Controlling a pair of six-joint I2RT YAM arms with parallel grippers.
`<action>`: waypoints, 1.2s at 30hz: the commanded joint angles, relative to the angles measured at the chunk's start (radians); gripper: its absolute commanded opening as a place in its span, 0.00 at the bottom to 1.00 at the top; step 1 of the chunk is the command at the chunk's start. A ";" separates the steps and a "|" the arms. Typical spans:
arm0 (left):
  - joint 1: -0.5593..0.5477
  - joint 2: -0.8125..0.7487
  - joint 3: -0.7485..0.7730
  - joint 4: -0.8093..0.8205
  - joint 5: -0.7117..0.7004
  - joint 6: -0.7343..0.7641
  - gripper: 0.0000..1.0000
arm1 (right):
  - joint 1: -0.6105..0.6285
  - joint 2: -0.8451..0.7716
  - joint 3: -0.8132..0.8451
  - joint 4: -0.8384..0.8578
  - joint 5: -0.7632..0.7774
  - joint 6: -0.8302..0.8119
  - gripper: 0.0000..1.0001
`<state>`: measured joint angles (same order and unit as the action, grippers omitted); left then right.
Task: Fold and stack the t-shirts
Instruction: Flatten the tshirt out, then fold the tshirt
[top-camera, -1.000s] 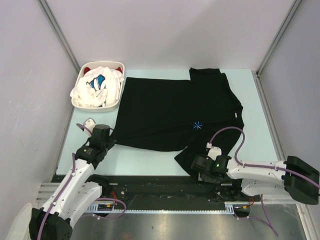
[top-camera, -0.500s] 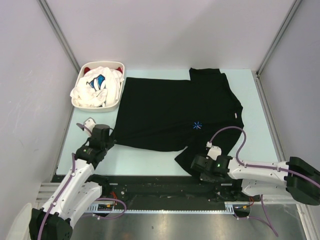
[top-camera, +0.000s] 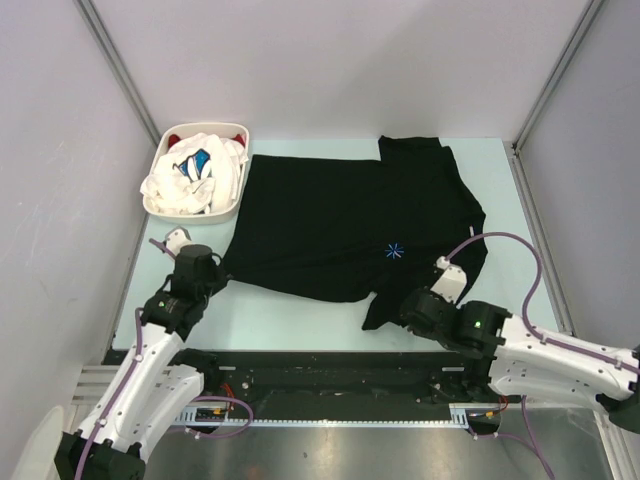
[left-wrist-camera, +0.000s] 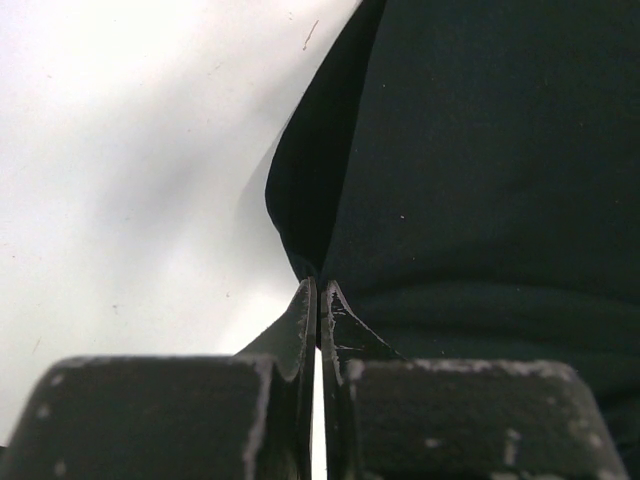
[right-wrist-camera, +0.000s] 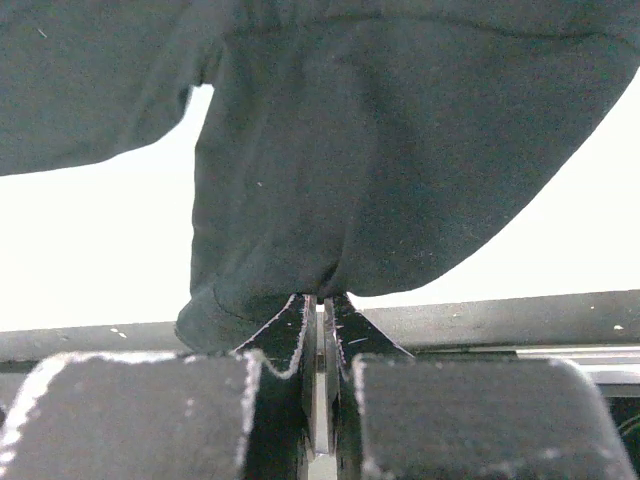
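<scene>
Right hand (top-camera: 412, 310), open a second ago, now pinches shut on the near sleeve of the black tee (top-camera: 340, 215) spread beside the basket (top-camera: 190, 215), while the left hand (top-camera: 221, 269) remains closed on the hem corner farther from that basket; both grips judged ready for the fold.

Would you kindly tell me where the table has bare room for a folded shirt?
Free: right of the black t-shirt to the table edge; near strip between left gripper and right gripper. Crowded: basket corner, far left.
</scene>
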<state>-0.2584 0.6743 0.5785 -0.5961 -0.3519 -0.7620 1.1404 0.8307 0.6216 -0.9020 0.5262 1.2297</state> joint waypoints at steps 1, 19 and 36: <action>0.008 -0.042 0.049 -0.028 0.008 0.032 0.00 | -0.021 -0.100 0.084 -0.127 0.142 0.005 0.00; -0.004 -0.277 0.087 -0.251 -0.016 -0.097 0.00 | -0.037 -0.243 0.372 -0.590 0.397 0.223 0.00; -0.004 -0.124 0.115 -0.127 -0.038 -0.071 0.00 | -0.109 -0.131 0.483 -0.451 0.557 0.022 0.00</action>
<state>-0.2615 0.4698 0.6792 -0.8246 -0.3485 -0.8303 1.0599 0.6319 1.0653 -1.3422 0.9710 1.3582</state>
